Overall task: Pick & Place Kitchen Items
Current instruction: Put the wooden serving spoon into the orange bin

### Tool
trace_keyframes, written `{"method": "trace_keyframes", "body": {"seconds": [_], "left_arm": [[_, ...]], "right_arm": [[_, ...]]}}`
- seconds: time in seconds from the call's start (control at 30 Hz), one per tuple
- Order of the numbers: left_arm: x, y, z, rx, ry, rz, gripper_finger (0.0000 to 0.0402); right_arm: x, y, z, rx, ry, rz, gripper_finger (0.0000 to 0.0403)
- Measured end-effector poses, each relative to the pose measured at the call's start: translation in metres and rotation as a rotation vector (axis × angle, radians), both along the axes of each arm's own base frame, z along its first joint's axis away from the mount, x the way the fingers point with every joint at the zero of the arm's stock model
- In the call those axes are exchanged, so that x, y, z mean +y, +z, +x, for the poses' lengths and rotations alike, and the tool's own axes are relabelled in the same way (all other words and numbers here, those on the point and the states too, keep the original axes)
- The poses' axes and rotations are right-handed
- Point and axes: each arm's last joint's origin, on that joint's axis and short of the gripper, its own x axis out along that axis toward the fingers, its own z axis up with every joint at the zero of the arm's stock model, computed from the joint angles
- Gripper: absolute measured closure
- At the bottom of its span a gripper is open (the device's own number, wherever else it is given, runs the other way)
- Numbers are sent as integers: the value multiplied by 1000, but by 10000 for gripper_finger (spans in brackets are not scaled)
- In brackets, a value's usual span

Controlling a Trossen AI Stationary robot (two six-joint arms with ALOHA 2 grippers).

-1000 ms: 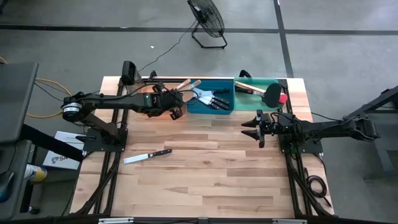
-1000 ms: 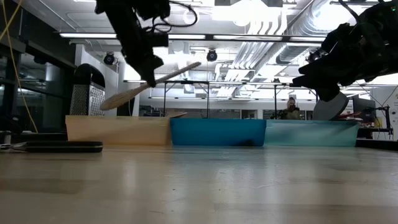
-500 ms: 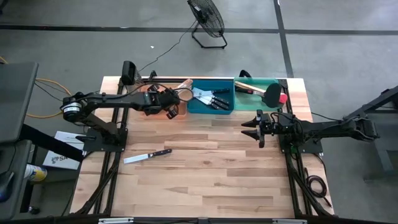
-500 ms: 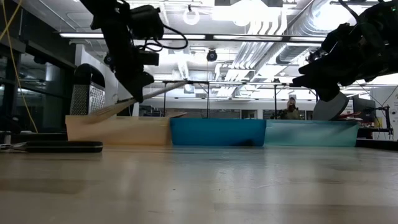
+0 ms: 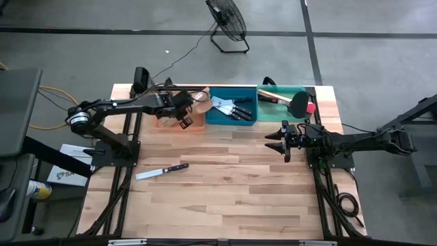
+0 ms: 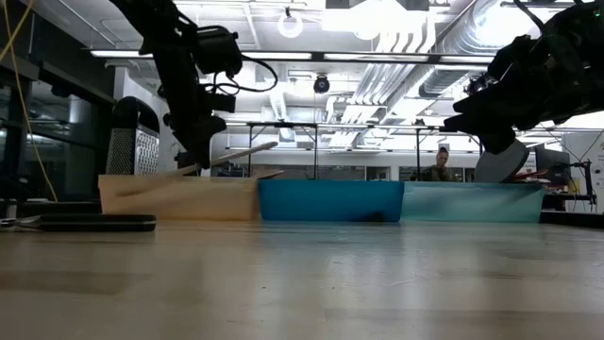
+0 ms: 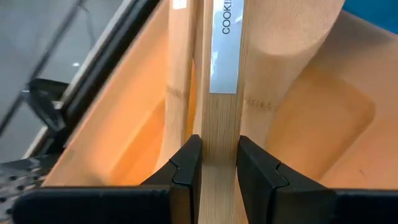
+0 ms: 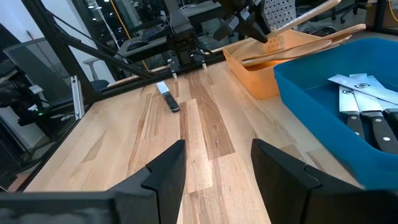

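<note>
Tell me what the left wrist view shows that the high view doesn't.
Only the left wrist view shows the left tool shut on the wooden utensil and its white label. Only the high view shows the knife on the table, the green bin and the right tool. Both show the orange bin and the blue bin.

Pale wood spoon (image 7: 221, 124), orange bin (image 5: 194, 124), blue bin (image 5: 231, 120), green bin (image 5: 281, 117).
</note>
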Motion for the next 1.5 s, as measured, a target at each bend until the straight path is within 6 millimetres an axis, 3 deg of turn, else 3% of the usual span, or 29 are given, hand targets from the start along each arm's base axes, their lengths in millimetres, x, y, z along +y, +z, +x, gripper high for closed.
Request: {"method": "trace_keyframes", "body": {"seconds": [0.73, 1.5], "left_arm": [[31, -5, -18, 14, -15, -101, 332], [42, -25, -9, 29, -67, -146, 332]], "right_arm": [[0, 0, 0, -1, 0, 0, 229], [0, 0, 0, 0, -1, 0, 229]]}}
